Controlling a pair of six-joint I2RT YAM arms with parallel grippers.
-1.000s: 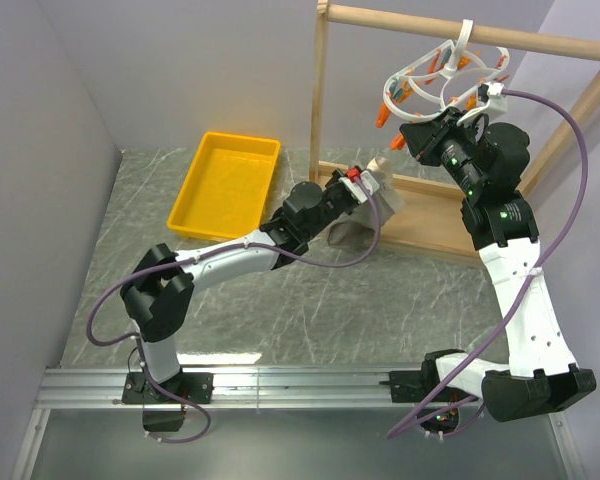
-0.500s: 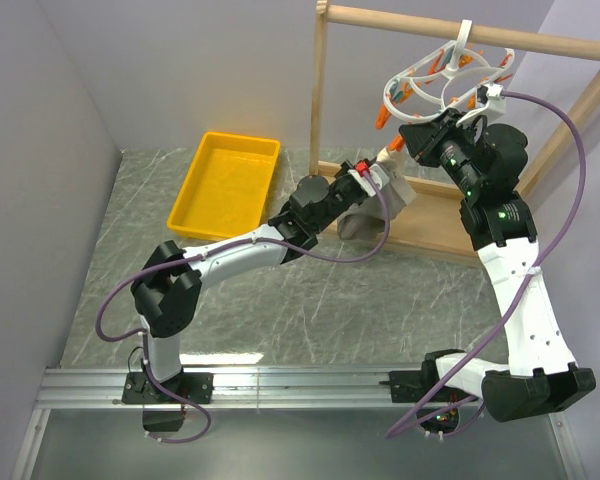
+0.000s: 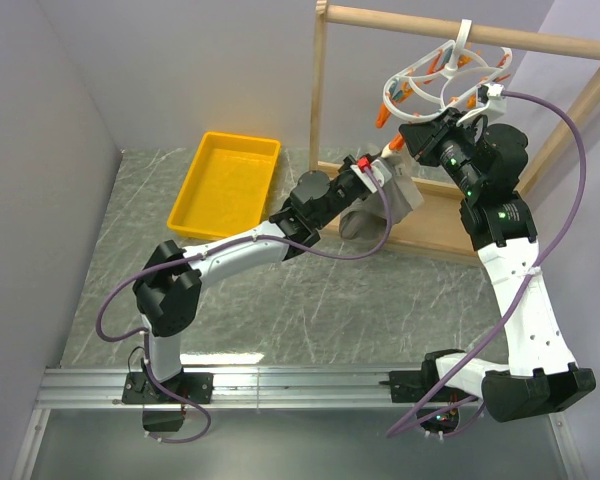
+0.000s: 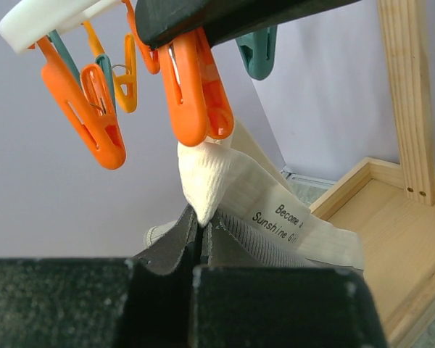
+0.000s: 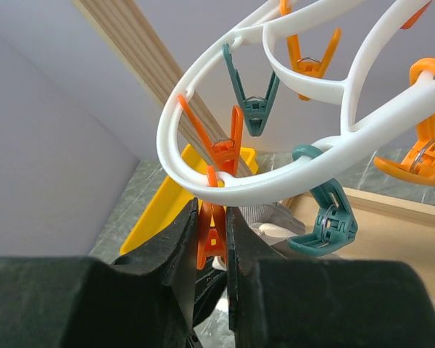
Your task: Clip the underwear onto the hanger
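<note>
Grey marble table (image 3: 310,300) lies well below the work. Closed tight on the underwear (image 4: 275,210), the left hand (image 4: 201,239) holds its waistband corner just under an orange clothespin (image 4: 196,94), which the right hand (image 5: 212,225) squeezes on the hanger (image 5: 275,174). Released before fabric enters its mouth, the pin would likely bite nothing.
</note>
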